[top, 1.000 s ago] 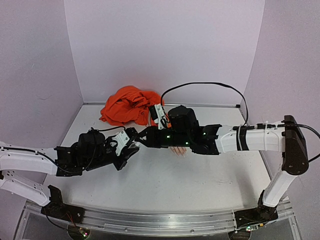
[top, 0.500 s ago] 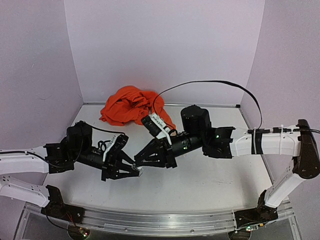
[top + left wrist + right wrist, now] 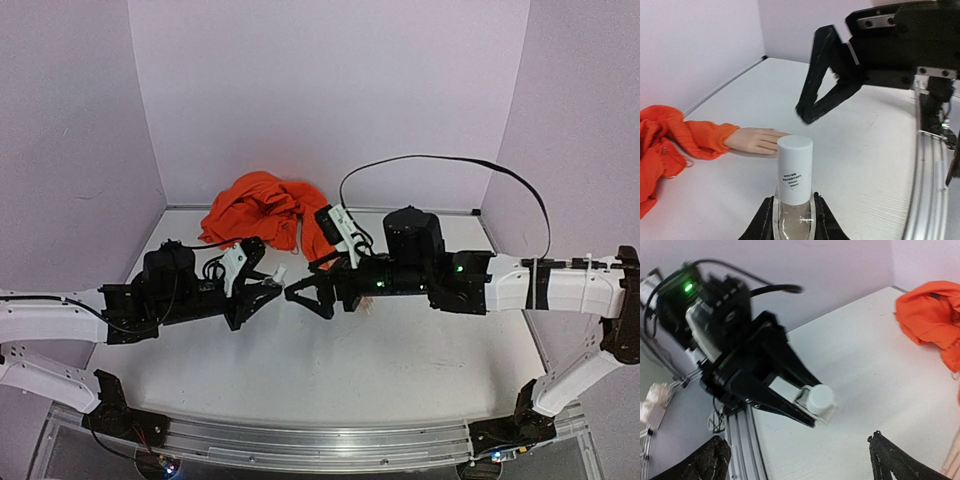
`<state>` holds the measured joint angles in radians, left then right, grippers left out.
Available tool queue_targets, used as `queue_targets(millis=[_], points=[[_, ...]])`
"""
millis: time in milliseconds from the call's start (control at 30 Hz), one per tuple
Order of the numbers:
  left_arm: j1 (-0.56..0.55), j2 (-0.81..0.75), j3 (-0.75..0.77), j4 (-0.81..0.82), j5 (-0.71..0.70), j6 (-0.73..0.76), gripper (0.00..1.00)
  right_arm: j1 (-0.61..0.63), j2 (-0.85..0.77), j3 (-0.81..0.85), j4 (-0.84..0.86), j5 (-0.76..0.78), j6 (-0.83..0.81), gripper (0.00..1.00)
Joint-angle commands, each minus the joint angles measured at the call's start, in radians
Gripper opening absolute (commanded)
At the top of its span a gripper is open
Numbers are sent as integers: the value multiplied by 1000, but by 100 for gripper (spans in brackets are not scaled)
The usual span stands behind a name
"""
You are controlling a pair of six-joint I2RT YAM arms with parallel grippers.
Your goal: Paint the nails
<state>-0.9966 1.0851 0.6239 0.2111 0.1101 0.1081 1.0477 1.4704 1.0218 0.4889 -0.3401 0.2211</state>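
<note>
My left gripper (image 3: 794,222) is shut on a small clear bottle (image 3: 794,212) with a white cap (image 3: 795,167), held above the table. From above, the bottle (image 3: 278,272) sits at the tip of the left gripper (image 3: 268,288). My right gripper (image 3: 306,294) faces it, open and empty, a short way from the cap (image 3: 819,397); its fingertips (image 3: 888,458) stand wide apart. The mannequin hand (image 3: 754,141) lies flat beyond the bottle, its orange sleeve (image 3: 702,141) to the left. The nails are too small to make out.
A heap of orange cloth (image 3: 262,212) lies at the back of the table, towards the left. An aluminium rail (image 3: 320,440) runs along the near edge. The right arm's black cable (image 3: 440,160) arcs over the back right. Lilac walls close off the sides and rear.
The right gripper has gone from shut to wide open and drawn slightly back from the bottle. Both grippers have risen and moved farther from the near edge. The left keeps its hold.
</note>
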Motion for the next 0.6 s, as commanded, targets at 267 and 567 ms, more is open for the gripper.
queue_targets(millis=[267,567], points=[[-57,81,43,71,-462,56,0,-10,138,152,48,219,518,80],[-62,67,25,71,-439,46,0,-10,286,255,93,184,550,57]])
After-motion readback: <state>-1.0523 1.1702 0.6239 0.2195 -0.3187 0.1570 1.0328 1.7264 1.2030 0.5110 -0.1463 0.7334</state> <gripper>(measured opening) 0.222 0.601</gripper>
